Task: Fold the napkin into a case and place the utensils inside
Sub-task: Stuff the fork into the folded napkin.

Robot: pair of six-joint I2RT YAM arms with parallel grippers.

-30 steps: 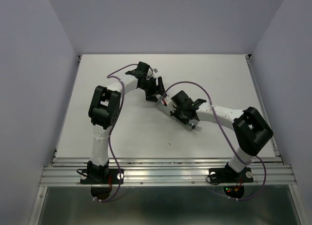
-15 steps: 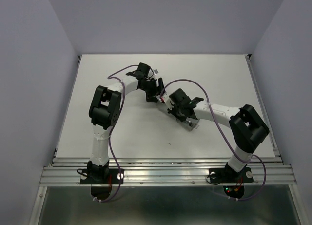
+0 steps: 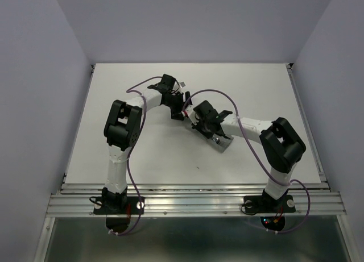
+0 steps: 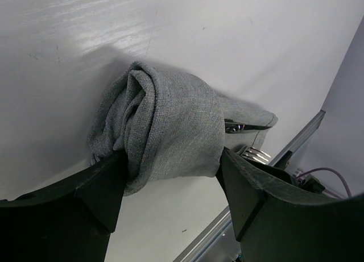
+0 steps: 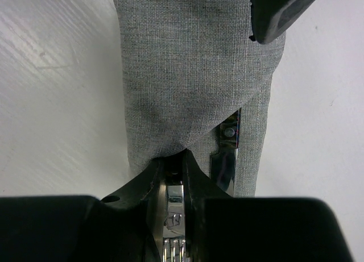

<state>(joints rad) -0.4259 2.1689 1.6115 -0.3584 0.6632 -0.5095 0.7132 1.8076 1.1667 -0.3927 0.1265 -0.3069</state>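
The napkin is folded into a narrow grey case (image 4: 170,120), which lies on the white table between both grippers. My left gripper (image 4: 168,165) holds one bunched end of it, a finger pressed on each side. My right gripper (image 5: 173,159) is shut on a fork (image 5: 173,216), with its handle inside the case's (image 5: 193,63) open end and its tines towards the camera. A knife (image 5: 226,159) lies in the case beside it. In the top view the left gripper (image 3: 183,109) and right gripper (image 3: 211,132) are close together, with the case's end (image 3: 223,142) showing below the right wrist.
The white table (image 3: 142,154) has grey walls on three sides and a metal rail (image 3: 193,196) along its near edge. The left gripper's finger (image 5: 278,12) shows at the far end of the case in the right wrist view.
My right gripper has moved up and to the left towards the left gripper. The fork tines that stuck out below it are still in sight and grey cloth shows there. The left gripper has barely moved.
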